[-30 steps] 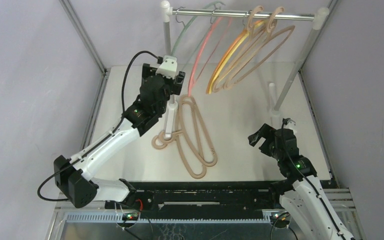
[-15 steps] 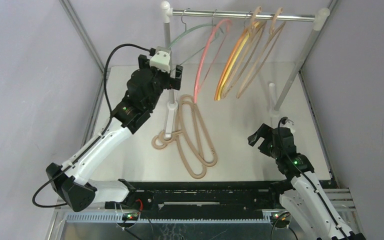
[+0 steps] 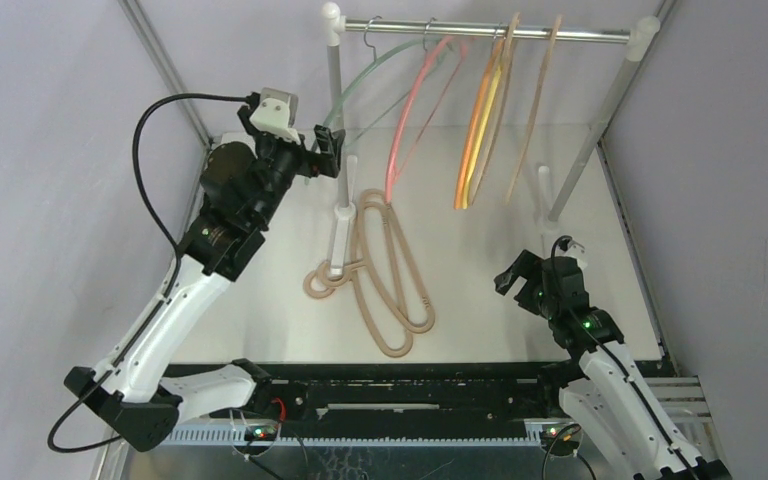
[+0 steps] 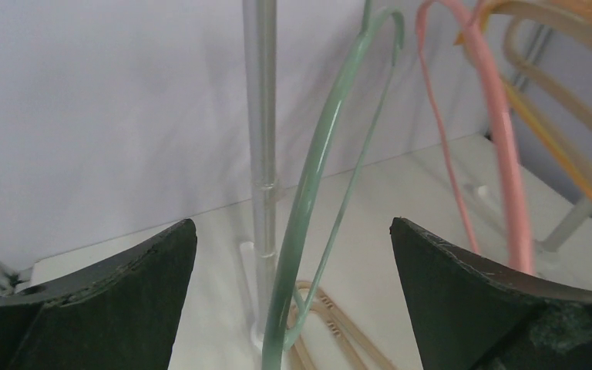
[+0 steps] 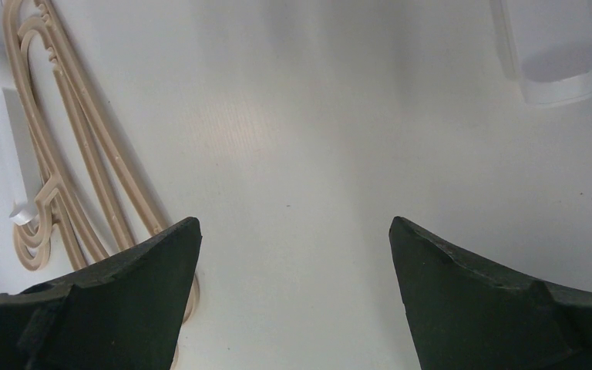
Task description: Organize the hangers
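Observation:
Several hangers hang from the silver rail (image 3: 480, 30): a pale-green one (image 3: 358, 78), a pink one (image 3: 407, 110), an orange-yellow one (image 3: 475, 125) and beige ones (image 3: 532, 110). Two more beige hangers (image 3: 390, 270) lie flat on the table by the rack's left post. My left gripper (image 3: 332, 152) is open, raised beside the green hanger. In the left wrist view that green hanger (image 4: 312, 185) runs between the spread fingers (image 4: 123, 293) without touching them, and the pink hanger (image 4: 505, 169) hangs to the right. My right gripper (image 3: 518, 272) is open and empty, low over the table.
The rack's left post (image 4: 262, 116) stands just behind the green hanger. Its white feet (image 3: 338, 235) rest on the table, one (image 5: 555, 62) ahead of the right gripper. The lying beige hangers (image 5: 69, 154) are left of the right gripper. Purple walls close in on both sides.
The left arm has moved higher, still at the rack. The hanging orange-yellow and beige hangers have swung from a slant to nearly vertical. The right arm has barely moved.

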You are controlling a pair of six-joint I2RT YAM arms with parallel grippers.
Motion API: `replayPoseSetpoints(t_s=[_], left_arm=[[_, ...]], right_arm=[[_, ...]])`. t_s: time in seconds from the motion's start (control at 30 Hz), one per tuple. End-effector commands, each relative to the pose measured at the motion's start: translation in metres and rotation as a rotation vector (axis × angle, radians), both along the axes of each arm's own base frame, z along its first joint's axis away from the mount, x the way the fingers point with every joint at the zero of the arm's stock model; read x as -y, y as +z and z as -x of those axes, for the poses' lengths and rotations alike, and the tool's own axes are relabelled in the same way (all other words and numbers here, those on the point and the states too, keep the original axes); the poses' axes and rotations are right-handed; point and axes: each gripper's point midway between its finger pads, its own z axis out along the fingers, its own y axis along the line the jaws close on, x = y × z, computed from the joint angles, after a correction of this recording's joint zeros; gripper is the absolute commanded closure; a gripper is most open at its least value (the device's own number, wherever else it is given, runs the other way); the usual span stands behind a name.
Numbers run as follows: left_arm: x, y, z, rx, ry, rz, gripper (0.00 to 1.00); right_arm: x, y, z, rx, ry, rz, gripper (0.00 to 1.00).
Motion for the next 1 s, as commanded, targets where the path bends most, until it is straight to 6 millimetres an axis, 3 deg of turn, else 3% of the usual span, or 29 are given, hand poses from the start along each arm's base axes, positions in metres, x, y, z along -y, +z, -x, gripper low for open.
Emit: replayPoseSetpoints(t_s=[0.0,0.37,0.53,0.67,0.77,0.9,0.97], left_arm=[[0.001,0.030,0.022,0.058,-0.082,0.089,0.00],[-0.037,0.005,0.073,0.016,-0.060,0.216,0.01],[-0.034,-0.050,0.076,-0.124,-0.065,0.232,0.01],[-0.038,-0.095,0.084,-0.201,-0.045,0.280,0.12],[-0.042,-0.123,0.092,-0.243,-0.031,0.305,0.21],[-0.047,-0.153,0.101,-0.291,-0.016,0.318,0.33],[-0.050,-0.163,0.104,-0.309,-0.006,0.318,0.46]], right_arm=[[-0.001,0.012,-0.010,0.065,-0.004,-0.002,0.00],[0.000,0.024,-0.014,0.101,-0.008,-0.002,0.00],[0.003,0.048,-0.022,0.151,-0.016,0.014,0.01],[0.011,0.073,-0.028,0.207,-0.047,0.043,0.08],[0.015,0.090,-0.032,0.243,-0.057,0.060,0.24],[0.018,0.104,-0.033,0.263,-0.064,0.074,0.74],[0.020,0.105,-0.031,0.259,-0.072,0.078,0.99]])
